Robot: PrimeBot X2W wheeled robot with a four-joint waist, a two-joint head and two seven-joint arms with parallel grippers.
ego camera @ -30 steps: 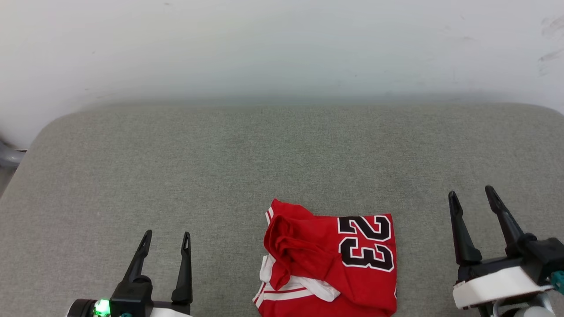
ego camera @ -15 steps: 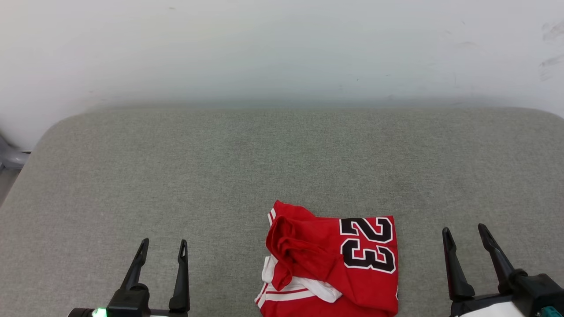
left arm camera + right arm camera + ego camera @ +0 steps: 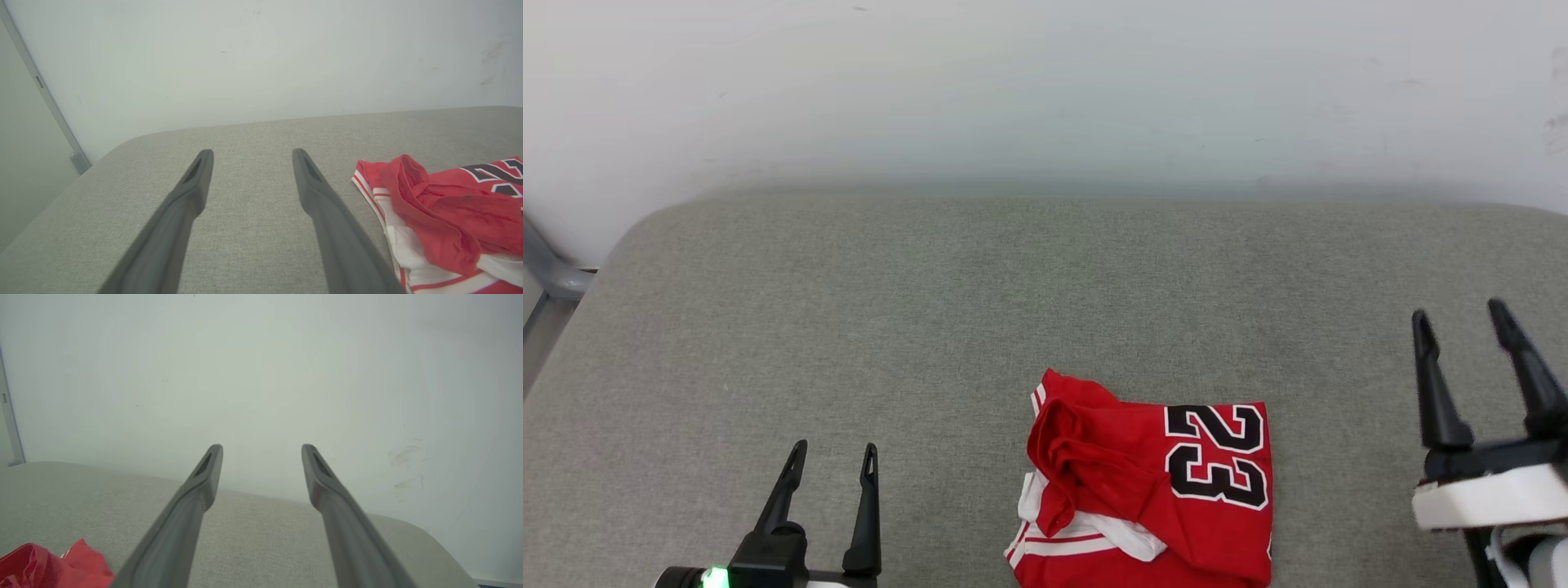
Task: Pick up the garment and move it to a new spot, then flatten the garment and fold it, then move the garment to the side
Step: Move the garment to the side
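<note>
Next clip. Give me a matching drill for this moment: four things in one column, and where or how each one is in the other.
Things:
1. left pincer
2. right pincer
3. jersey
4. number 23

Places or states:
A. black, outlined in white
B. open, low at the head view's left
C. loosely folded on the grey pad, nothing touching it
D. open, at the head view's right edge

Pairs: 1-B, 2-D, 3-C, 4-A
</note>
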